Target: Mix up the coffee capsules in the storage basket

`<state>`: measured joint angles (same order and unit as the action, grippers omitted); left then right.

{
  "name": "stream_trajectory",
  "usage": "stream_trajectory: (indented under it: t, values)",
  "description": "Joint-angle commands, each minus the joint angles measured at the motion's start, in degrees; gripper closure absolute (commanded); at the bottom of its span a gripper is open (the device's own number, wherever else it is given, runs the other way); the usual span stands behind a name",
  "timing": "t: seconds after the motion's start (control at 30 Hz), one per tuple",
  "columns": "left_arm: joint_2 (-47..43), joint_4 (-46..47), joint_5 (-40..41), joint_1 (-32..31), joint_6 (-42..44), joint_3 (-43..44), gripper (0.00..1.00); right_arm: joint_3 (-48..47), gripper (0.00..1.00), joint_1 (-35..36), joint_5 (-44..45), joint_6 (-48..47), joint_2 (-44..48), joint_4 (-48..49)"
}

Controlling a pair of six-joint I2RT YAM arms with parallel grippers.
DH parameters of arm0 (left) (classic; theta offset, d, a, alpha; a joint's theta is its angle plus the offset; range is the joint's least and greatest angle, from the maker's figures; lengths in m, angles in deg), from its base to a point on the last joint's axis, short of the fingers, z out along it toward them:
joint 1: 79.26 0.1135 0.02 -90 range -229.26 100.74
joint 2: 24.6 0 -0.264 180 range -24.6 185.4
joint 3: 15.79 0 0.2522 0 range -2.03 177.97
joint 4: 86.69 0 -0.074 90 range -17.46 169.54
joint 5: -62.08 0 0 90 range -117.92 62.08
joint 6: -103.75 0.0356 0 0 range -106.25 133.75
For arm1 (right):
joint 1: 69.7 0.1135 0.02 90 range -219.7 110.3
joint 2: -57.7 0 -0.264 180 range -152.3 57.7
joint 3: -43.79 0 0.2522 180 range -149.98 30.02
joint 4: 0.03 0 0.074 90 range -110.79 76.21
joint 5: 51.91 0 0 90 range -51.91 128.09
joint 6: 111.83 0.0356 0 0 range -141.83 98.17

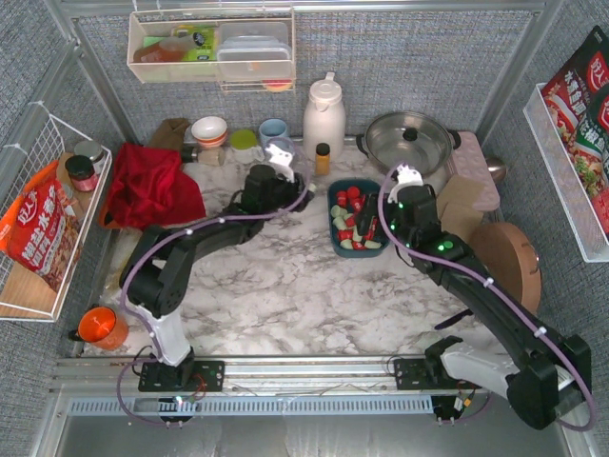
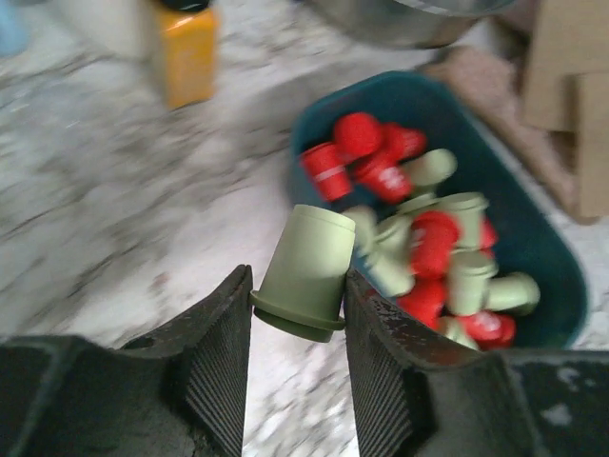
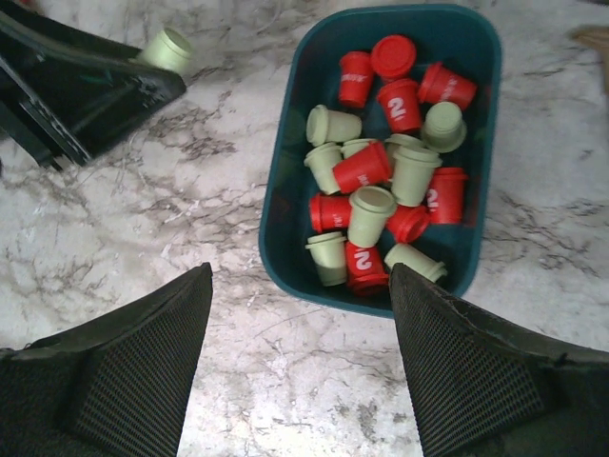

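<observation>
Clamping green capsule [image 2: 309, 271] near rim, left gripper [image 2: 300, 286] holds it short of basket [image 2: 533, 238], likely for re-drop; right gripper [image 3: 300, 276] spread wide, empty.

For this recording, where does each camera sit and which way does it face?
Top external: above and behind the arms, facing down on the table; both arms show whole.
Left wrist: on the left gripper, facing past its fingers, shut on a green capsule, toward the basket.
Right wrist: on the right gripper, facing straight down into the basket; open fingers at the bottom.
Shared: both wrist views show the basket's red and green capsules.
</observation>
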<state>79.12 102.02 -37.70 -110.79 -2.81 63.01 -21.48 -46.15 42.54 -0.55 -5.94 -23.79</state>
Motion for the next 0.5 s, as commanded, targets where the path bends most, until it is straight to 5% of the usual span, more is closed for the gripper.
stream_trajectory:
  t: [0.0, 0.07, 0.13, 0.27, 0.47]
  values:
    - [3.77, 16.75, -6.92, -4.50, -5.20, 0.45, 0.49, 2.29, 0.21, -0.14, 6.63, 1.31, 4.54, 1.82]
    - [6.38, 20.33, -6.47, -6.54, -7.49, 1.63, 0.40, 4.12, 0.21, -0.13, 8.39, 1.72, 6.90, 3.13]
    - [8.36, 22.44, -5.00, -8.07, -8.83, 2.70, 0.03, 5.41, 0.21, -0.32, 9.42, 1.68, 8.75, 3.61]
    - [7.91, 23.64, 1.70, -8.34, -9.98, 1.43, 0.01, 5.75, 0.21, -0.55, 10.81, 0.46, 9.89, 1.42]
    - [-4.32, 23.95, 18.17, -8.30, -5.92, -12.02, 0.01, 11.09, 0.18, -0.79, 19.44, -0.83, 9.42, 5.54]
